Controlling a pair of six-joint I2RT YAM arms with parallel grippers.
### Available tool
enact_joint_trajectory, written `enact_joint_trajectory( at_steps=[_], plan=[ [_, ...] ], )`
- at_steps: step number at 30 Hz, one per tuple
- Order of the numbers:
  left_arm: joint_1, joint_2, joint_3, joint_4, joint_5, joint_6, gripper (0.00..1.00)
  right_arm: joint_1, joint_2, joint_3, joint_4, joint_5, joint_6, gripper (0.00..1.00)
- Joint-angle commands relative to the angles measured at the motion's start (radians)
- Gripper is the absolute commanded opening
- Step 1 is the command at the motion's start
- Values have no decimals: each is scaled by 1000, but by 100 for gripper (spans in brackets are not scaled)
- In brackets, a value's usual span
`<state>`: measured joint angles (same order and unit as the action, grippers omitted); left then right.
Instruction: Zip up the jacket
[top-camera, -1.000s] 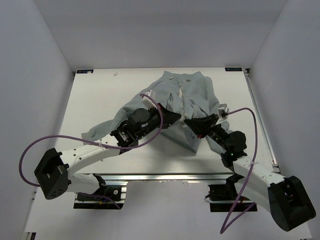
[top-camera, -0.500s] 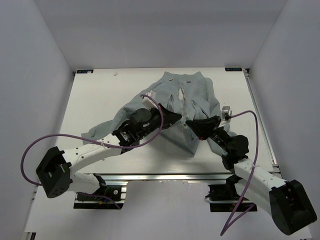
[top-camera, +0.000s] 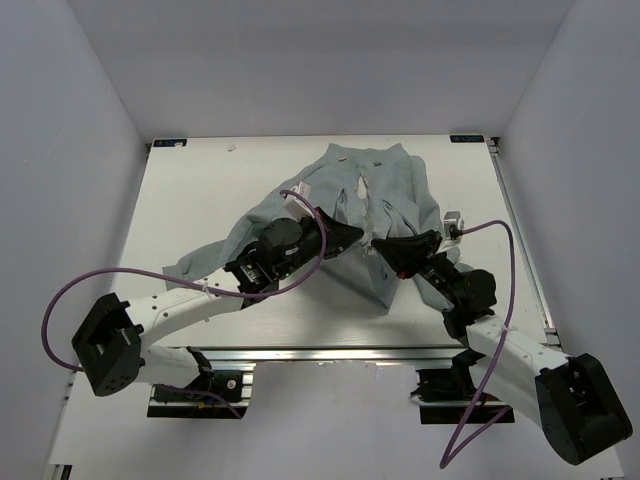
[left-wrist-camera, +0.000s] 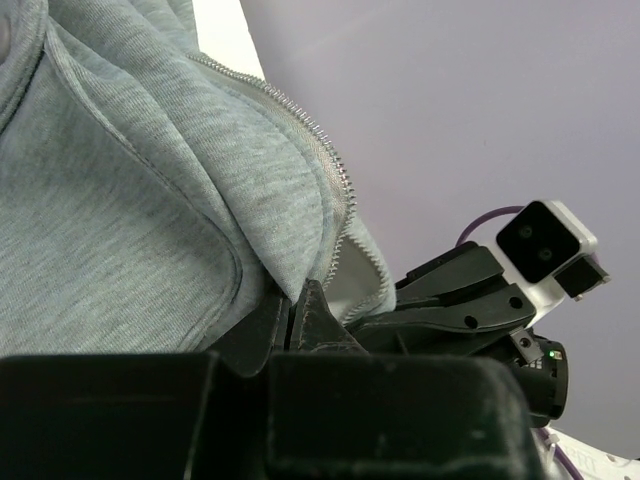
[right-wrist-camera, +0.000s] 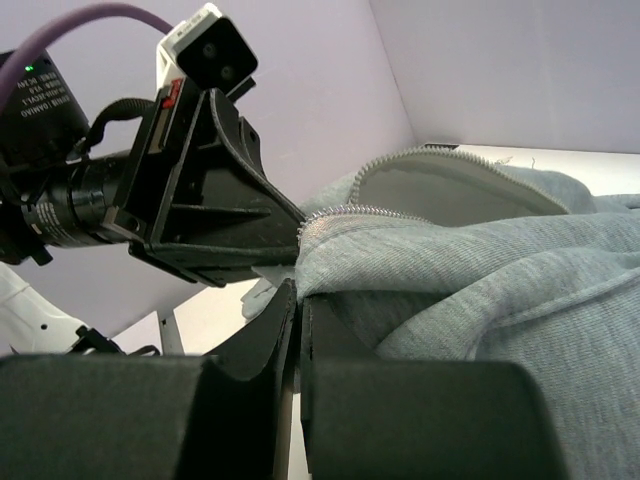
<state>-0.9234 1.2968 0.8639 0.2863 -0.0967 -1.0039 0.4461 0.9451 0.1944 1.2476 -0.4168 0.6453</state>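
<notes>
Barely shifted, left gripper (left-wrist-camera: 297, 303) and right gripper (right-wrist-camera: 298, 298) pinch the jacket (top-camera: 396, 186).

Grey jacket (top-camera: 385, 195) – unzipped (crumpled), mid-table.

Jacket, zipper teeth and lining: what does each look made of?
Jacket: soft knit fabric, likely a cotton-blend jersey or fleece. It is matte, heathered light grey, with stitched seams and soft folds.
Zipper teeth: small, silvery and glinting, so probably metal, though coated plastic is possible.
Lining: smoother, paler cloth; the fibre is unclear.
</notes>
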Motion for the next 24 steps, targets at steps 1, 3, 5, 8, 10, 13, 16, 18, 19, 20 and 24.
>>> enact_joint_trajectory(
  at_steps=[1, 3, 5, 8, 10, 13, 16, 18, 19, 20, 24],
  plan=[
    [-8, -39, -9, 59, 12, -6, 0, 0, -6, 7, 141, 19, 2, 0],
    [-8, -34, -5, 54, 17, -5, 0, -1, -6, 8, 145, 23, 8, 0],
    [-8, -27, -3, 59, 23, -7, 0, -1, -5, 14, 142, 16, 8, 0],
    [-8, -25, -5, 66, 28, -9, 0, -1, 6, 19, 145, 22, 7, 0],
    [-8, -27, -5, 68, 31, -7, 0, 0, 17, 19, 147, 27, 1, 0],
    [-8, -25, -6, 73, 37, -4, 0, 0, 32, 16, 171, 38, 7, 0],
    [-8, -22, -11, 76, 38, -9, 0, 0, 43, 10, 209, 41, 22, 0],
    [-8, -22, -14, 77, 37, -9, 0, -1, 46, 7, 228, 36, 31, 0],
    [-8, -22, -14, 79, 37, -9, 0, 0, 46, 7, 239, 35, 34, 0],
    [-8, -24, -13, 76, 34, -9, 0, 0, 46, 5, 242, 35, 40, 0],
    [-8, -22, -6, 65, 37, -2, 0, 0, 32, 5, 243, 30, 47, 0]
  ],
)
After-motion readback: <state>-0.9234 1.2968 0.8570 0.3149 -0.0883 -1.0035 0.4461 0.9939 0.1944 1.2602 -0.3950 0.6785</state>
